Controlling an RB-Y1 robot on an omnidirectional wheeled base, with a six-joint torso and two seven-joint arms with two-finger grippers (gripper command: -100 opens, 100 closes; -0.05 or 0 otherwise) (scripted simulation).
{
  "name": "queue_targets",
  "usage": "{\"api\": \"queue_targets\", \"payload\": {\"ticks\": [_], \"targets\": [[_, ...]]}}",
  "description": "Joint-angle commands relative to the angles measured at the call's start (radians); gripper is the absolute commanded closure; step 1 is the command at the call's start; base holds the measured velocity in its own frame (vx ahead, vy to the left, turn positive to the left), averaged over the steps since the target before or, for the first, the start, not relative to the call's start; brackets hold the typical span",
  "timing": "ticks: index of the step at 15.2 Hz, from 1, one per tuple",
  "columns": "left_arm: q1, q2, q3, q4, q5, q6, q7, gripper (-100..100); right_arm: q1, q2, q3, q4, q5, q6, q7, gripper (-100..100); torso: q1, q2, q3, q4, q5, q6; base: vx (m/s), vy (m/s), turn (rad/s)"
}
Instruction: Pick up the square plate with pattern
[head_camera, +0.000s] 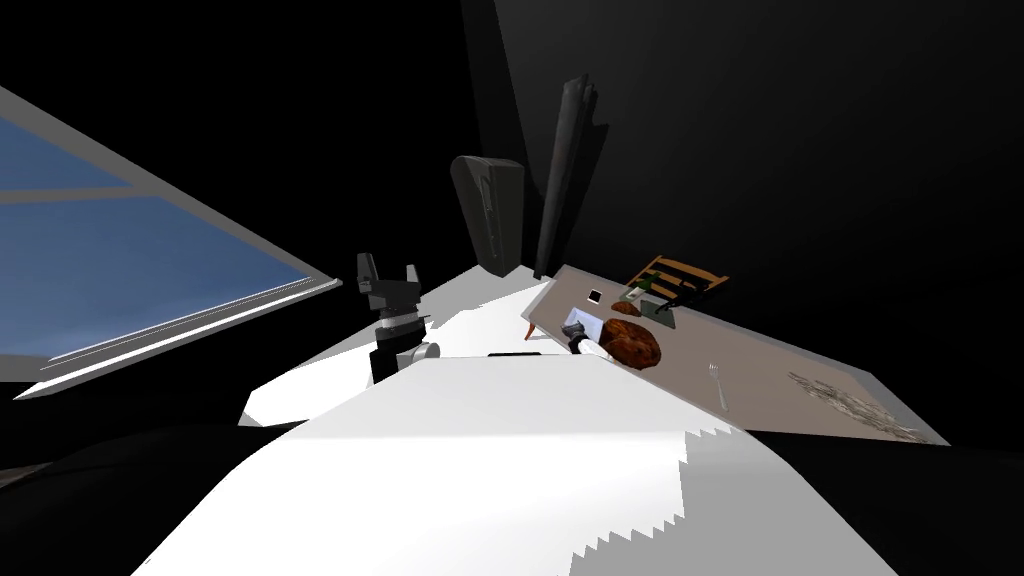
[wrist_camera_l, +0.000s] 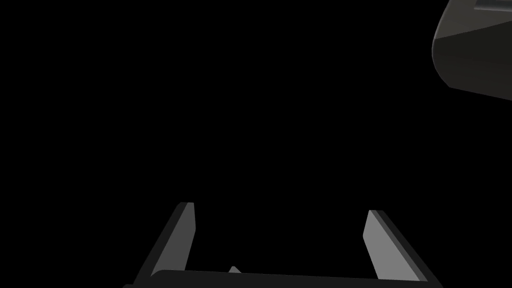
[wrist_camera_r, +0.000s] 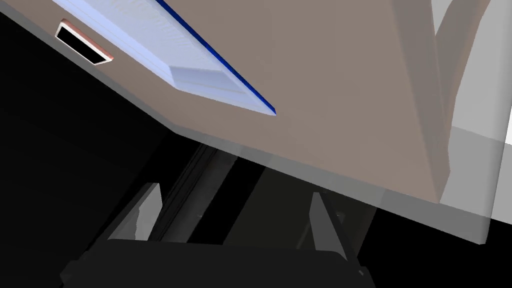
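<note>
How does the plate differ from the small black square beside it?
Colour: the plate is pale blue-white with a dark blue edge; the small square is black with a pinkish rim. Size: the plate is clearly larger than the small square. Position: the plate lies nearer the right gripper than the small square. Both lie flat on the table.

Square plate (wrist_camera_r: 197, 76) is cut off at the edge

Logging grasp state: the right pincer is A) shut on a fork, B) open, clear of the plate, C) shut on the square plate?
B: the right pincer stands open by the table edge, and the square plate lies flat beyond its fingers, untouched.
</note>
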Motion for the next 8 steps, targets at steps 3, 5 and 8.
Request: {"api": "queue_targets", "payload": {"ticks": [3, 5, 8], "targets": [[0.000, 0.000, 0.000, 0.000, 0.000, 0.000, 0.000, 0, -0.033, -0.015, 0.033, 0.090, 0.075, 0.068, 0.046, -100, 0.000, 0.000, 0.000, 0.000, 0.000, 0.000, 0.003, 0.009, 0.058], [0.000, 0.000, 0.000, 0.000, 0.000, 0.000, 0.000, 0, -0.046, -0.020, 0.046, 0.138, 0.110, 0.096, 0.064, -100, 0.000, 0.000, 0.000, 0.000, 0.000, 0.000, 0.006, 0.009, 0.059], [0.000, 0.000, 0.000, 0.000, 0.000, 0.000, 0.000, 0, -0.058, -0.024, 0.058, 0.195, 0.144, 0.121, 0.081, -100, 0.000, 0.000, 0.000, 0.000, 0.000, 0.000, 0.005, 0.007, 0.033]]}}
